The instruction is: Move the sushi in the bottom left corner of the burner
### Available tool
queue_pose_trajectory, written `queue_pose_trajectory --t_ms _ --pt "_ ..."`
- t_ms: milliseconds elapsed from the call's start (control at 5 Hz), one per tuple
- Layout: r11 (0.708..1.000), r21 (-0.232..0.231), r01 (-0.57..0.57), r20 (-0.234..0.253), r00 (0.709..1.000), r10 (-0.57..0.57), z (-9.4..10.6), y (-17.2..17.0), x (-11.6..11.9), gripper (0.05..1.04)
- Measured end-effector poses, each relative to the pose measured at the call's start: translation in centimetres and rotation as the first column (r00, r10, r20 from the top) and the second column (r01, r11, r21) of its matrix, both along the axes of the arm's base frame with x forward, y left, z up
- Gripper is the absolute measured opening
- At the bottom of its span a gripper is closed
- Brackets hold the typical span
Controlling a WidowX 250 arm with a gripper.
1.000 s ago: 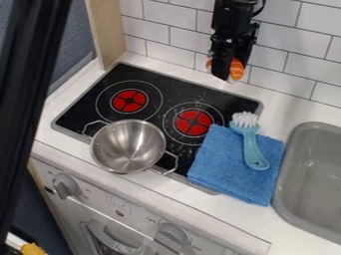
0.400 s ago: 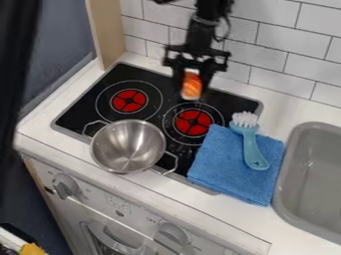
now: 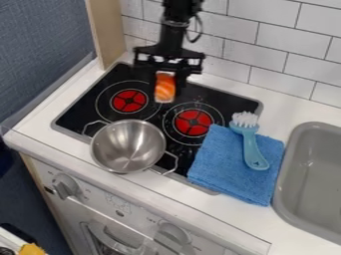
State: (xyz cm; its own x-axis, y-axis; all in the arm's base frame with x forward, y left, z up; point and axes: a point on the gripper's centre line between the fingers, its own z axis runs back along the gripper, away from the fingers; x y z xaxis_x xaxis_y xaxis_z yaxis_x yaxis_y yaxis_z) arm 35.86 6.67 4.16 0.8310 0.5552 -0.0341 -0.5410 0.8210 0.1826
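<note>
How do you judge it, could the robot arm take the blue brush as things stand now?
Probably not yet: the end effector appears to hold the sushi, which it should release first. Otherwise the way looks free: the brush lies uncovered on the cloth.

Small markings are appearing near the knobs [image 3: 65, 186] on the front panel [image 3: 93, 193]; no words or numbers are reading clearly.

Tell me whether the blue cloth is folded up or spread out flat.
The cloth is folded: it lies as a compact, thick square, with the brush resting on top.
</note>
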Motion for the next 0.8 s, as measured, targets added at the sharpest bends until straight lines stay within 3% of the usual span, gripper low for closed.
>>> queue_pose_trajectory --t_ms 400,800 --pt "0.987 0.092 -0.133 -0.006 0.991 0.134 -1.2 5.1 -2.1 0.574" --pt "0.938 0.135 -0.32 0.018 0.947 0.32 -1.1 10.1 -4.0 0.574"
